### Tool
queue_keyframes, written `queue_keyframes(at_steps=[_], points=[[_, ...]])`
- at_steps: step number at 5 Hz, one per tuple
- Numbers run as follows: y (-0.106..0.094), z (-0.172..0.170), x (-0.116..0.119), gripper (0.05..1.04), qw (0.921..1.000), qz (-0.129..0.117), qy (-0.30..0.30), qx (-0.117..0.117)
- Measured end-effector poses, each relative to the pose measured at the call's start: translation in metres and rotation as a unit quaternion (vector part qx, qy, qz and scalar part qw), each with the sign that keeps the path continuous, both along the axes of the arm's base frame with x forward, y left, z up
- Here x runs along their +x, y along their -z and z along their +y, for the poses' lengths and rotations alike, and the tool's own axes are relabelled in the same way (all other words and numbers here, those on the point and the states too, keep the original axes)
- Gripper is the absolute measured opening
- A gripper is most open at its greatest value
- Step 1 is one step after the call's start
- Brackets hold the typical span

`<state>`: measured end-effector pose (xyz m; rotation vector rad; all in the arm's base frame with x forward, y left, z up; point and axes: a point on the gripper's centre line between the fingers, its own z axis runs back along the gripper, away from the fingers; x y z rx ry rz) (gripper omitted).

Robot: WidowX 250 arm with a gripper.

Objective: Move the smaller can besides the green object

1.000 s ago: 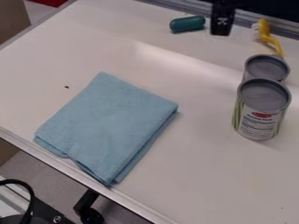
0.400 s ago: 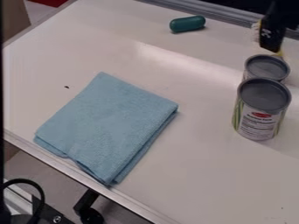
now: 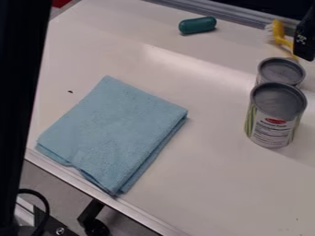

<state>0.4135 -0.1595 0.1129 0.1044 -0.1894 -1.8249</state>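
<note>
Camera view: gripper point(image 3: 304, 51) at the right edge, upper part, just right of the yellow brush point(image 3: 278, 32). Can't tell if it's spread or pressed together. Smaller can point(image 3: 281, 70), my pick by its narrower rim, sits upright on the table point(image 3: 212, 184) right behind the bigger can point(image 3: 276, 115), which hides most of its side. Can't tell if the two touch.

Key relation: target can is near the gripper, down and a bit left of it in the frame, long axis vertical. Rim's the exposed part, so I'd come from above at its far side and mind the bigger can in front. Brush handle end is close behind too, might get bumped. Green object point(image 3: 197, 25) lies on its side up and left, well apart from both cans, so the task's not done; I judge we're at the approach, pre-grasp.

Versus the earlier frames: gripper was beside the green object, then over the brush, now further right, and more of the brush shows. Dark upright shape point(image 3: 21, 92) at the left edge went from absent to thin strip to wide band. Cans, green object, blue cloth point(image 3: 113, 133): same spots.
</note>
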Motion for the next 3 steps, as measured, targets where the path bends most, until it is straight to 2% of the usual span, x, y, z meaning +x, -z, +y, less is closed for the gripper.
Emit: queue_keyframes(at_steps=[1,2,3], points=[[0.008,-0.013,-0.006,1.0,0.9997,-0.002,0.023,0.004],[0.02,-0.022,-0.015,1.0,0.9992,0.008,0.039,0.002],[0.04,-0.024,-0.025,1.0,0.9991,0.018,0.038,0.008]])
